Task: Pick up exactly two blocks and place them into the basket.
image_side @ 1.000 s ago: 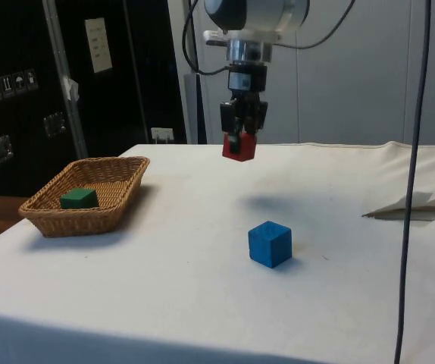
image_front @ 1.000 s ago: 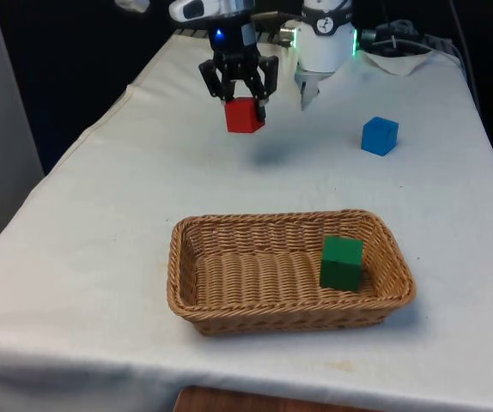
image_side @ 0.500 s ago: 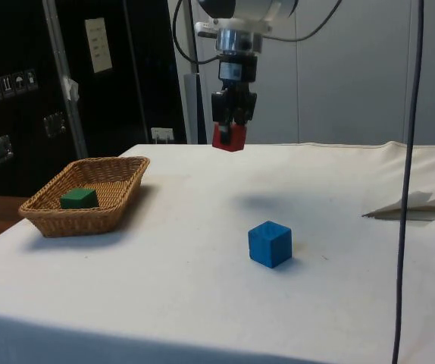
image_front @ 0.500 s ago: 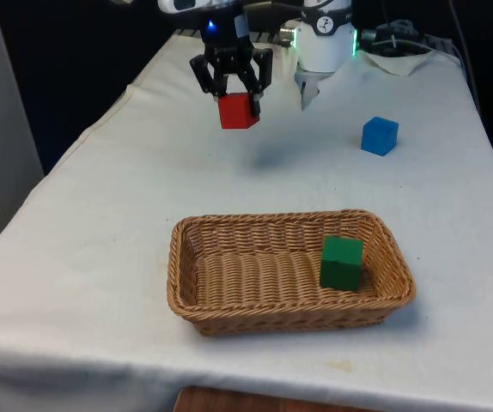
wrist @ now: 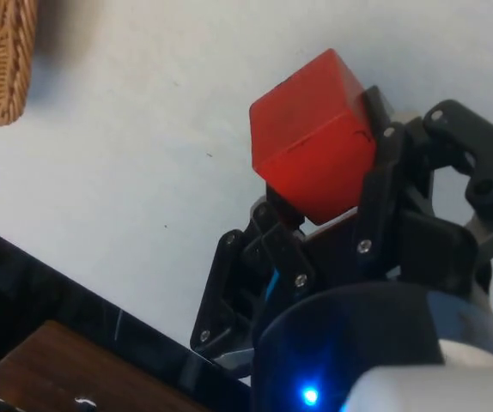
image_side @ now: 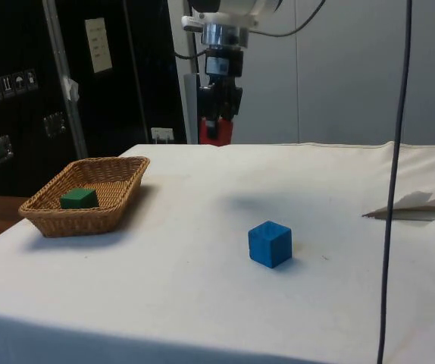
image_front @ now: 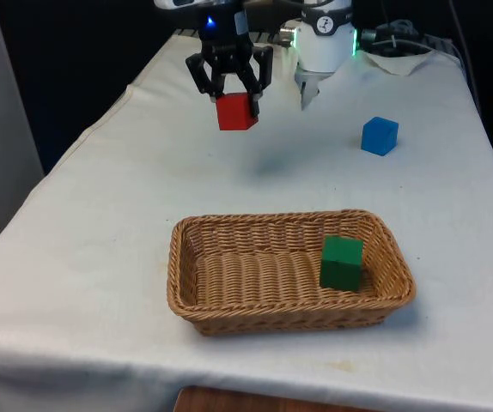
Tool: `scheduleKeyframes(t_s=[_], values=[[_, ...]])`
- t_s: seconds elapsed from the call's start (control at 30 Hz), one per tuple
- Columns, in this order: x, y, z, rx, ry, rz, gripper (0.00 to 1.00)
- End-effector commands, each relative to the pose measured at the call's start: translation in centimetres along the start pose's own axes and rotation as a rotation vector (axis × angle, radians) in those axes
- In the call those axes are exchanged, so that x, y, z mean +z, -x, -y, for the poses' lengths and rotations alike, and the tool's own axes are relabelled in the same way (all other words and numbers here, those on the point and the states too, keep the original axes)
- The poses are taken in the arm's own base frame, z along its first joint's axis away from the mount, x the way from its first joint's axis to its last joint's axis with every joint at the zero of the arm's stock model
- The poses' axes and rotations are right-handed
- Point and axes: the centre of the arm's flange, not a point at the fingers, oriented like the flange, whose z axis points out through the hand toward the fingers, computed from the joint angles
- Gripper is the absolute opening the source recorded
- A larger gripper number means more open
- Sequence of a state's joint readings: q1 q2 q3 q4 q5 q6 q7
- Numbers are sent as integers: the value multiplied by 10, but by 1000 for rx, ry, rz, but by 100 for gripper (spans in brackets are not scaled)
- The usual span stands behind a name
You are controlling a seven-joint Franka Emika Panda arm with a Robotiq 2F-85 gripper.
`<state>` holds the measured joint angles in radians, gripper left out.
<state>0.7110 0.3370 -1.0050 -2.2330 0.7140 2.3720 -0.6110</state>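
High above the table, the gripper [image_front: 229, 93] is clamping the red block [image_front: 236, 112] by opposite flat faces, looking light, rigid, secure.

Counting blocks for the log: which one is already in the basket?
The green block, in the basket. The red block is in the gripper; the blue block is on the cloth.

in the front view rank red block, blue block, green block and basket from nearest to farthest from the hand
1. red block: clamped in the hand, above the table.
2. basket: its far rim comes next.
3. blue block: on the cloth, toward the front view's right.
4. green block: inside the basket, at its right end.
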Motion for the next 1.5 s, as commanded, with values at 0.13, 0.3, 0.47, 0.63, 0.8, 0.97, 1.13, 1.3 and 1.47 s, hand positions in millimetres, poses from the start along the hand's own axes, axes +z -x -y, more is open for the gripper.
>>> scheduleKeyframes(t_s=[0.13, 0.3, 0.47, 0.63, 0.8, 0.97, 1.13, 1.3, 1.47], values=[[0, -9, 3, -19, -4, -1, 0], [0, -19, 8, -44, 3, -4, 0], [0, -28, 10, -62, 11, -7, 0], [0, -37, 13, -81, 18, -10, 0], [1, -45, 16, -101, 24, -15, 0], [2, -54, 21, -123, 31, -18, 0], [4, -62, 25, -139, 38, -20, 0], [7, -71, 29, -158, 43, -23, 0], [10, -81, 33, -178, 50, -24, 0]])
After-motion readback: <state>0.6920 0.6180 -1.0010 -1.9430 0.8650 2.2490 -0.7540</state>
